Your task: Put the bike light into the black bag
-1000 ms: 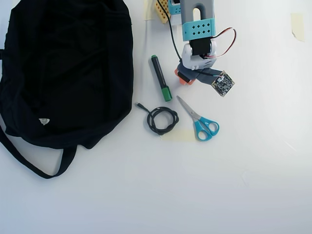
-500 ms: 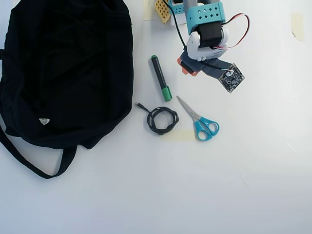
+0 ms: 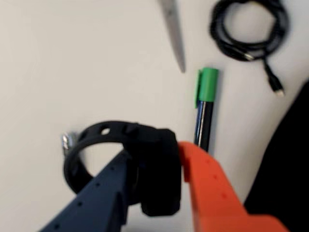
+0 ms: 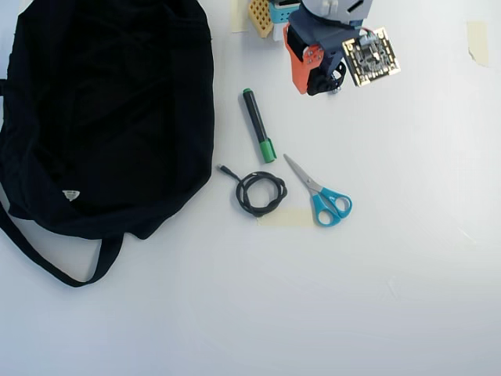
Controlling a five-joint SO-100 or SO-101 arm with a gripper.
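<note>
- Black on black in your wrist view: the bike light (image 3: pixel 159 169) sits pinched between the dark blue finger (image 3: pixel 104 193) and the orange finger (image 3: pixel 212 193), so your gripper (image 3: pixel 157 159) is clamped on it. Its ring strap (image 3: pixel 84 150) sticks out to the left. Beyond it on the table you've got a green-capped marker (image 3: pixel 205 111), a scissor blade tip (image 3: pixel 174 34) and a coiled cable (image 3: pixel 248 26).
- Overhead view: your gripper (image 4: pixel 317 78) is up near the top edge with the light (image 4: pixel 327 81) in it, right of the marker (image 4: pixel 257 125). The black bag (image 4: pixel 109 117) lies well apart on the left, white label (image 4: pixel 70 195) showing. The cable (image 4: pixel 258 193) and the teal-handled scissors (image 4: pixel 321 192) are below the marker.
</note>
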